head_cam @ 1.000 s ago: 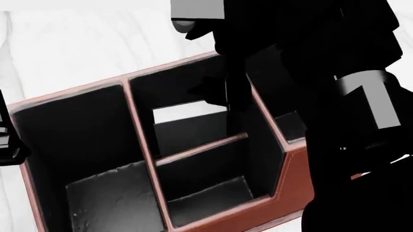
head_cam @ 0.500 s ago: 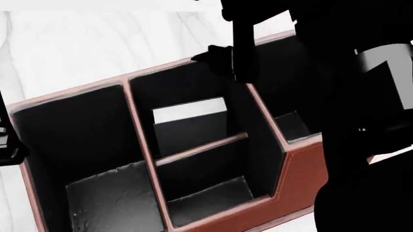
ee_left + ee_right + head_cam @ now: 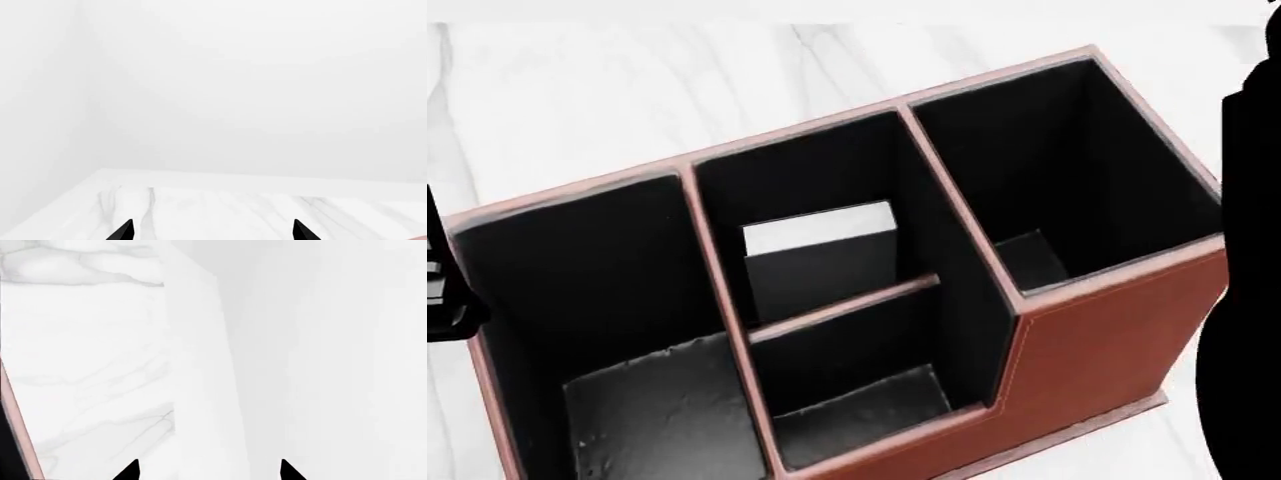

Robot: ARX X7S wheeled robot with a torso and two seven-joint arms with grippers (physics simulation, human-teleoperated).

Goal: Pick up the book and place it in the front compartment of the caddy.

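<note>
Right pincer (image 3: 208, 474) is showing two black fingertips standing well apart with nothing between them, so I am recording it as spread and empty; left pincer (image 3: 212, 234) is showing the same, apart and holding nothing. I am finding the book (image 3: 818, 232) inside the caddy (image 3: 1094, 330), standing upright in the front middle cell, its white page edge facing up and its black cover leaning against the low divider (image 3: 843, 305). The other middle cell, behind the stepped-down wall, is lying just on the near side of that divider and is looking empty, and I am judging the book to be already in the place named. The book's top edge is running across the cell, parallel to the divider, and any regrasp would be coming from straight above, jaws spanning the thin cover. My right arm (image 3: 1254, 300) is showing as a dark mass beside the caddy's right-hand cell, and I am judging it the nearer arm. The head view alone is showing the book and the cells. The right wrist view is giving only the marble tabletop (image 3: 87, 365) and a sliver of the caddy's rim at one edge; the left wrist view is giving tabletop and blank wall, no book.
</note>
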